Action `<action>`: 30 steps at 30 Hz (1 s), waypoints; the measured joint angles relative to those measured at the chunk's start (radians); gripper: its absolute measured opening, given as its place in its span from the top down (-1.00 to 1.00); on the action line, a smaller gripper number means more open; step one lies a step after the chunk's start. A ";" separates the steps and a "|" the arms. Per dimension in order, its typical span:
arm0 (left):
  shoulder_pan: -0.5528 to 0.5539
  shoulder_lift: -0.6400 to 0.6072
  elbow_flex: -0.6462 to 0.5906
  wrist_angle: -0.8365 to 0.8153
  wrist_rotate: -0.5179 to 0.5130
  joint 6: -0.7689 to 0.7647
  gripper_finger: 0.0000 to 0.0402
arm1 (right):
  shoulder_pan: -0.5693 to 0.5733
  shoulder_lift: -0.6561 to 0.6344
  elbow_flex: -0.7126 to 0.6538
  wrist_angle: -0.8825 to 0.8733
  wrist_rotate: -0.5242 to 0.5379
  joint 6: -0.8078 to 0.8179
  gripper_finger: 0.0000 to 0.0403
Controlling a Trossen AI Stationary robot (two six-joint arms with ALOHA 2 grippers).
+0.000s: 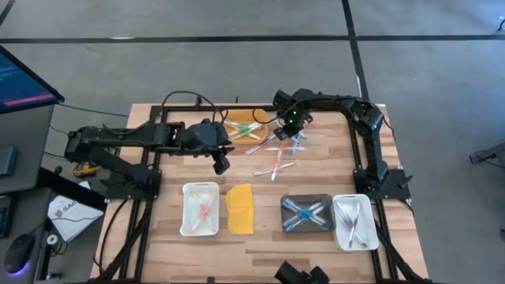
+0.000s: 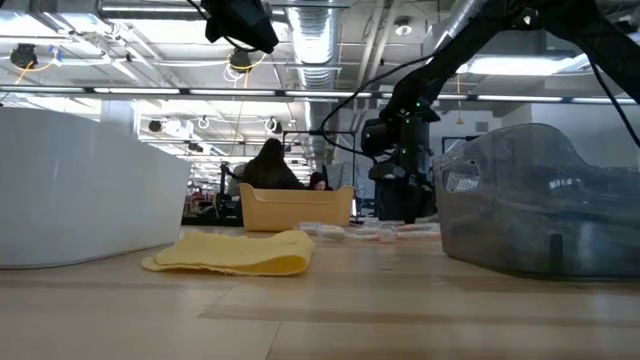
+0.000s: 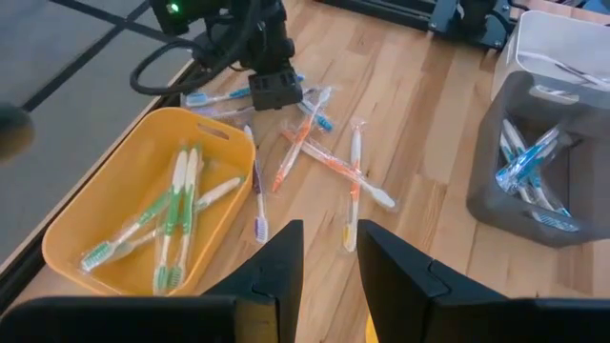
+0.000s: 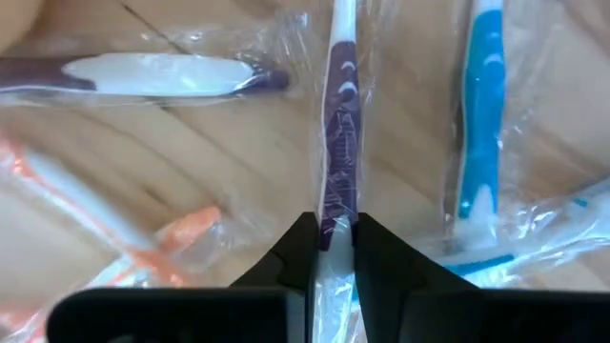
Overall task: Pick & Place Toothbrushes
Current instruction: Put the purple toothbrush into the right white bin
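We see the right pincer [image 4: 335, 238] gripping a purple toothbrush [image 4: 336, 162] beside the yellow tray [image 3: 105, 205]; left pincer [image 3: 329, 262] hovers open.

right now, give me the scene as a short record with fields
right pincer: down on the loose pile, fingers closed on a purple toothbrush in clear wrap
left pincer: hovering above the table, holding nothing
yellow tray: green toothbrushes
grey tray: blue toothbrushes
loose pile: wrapped brushes on the wood
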 joint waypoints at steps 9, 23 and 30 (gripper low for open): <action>0.000 0.000 0.000 0.003 -0.001 -0.001 0.53 | 0.010 -0.137 0.088 -0.093 0.046 0.155 0.80; -0.005 -0.111 -0.040 -0.004 0.095 -0.040 0.53 | 0.110 -0.470 0.090 -0.446 0.243 0.735 0.80; -0.005 -0.227 -0.108 -0.006 0.178 -0.038 0.53 | 0.257 -0.594 0.079 -0.603 0.315 1.108 0.80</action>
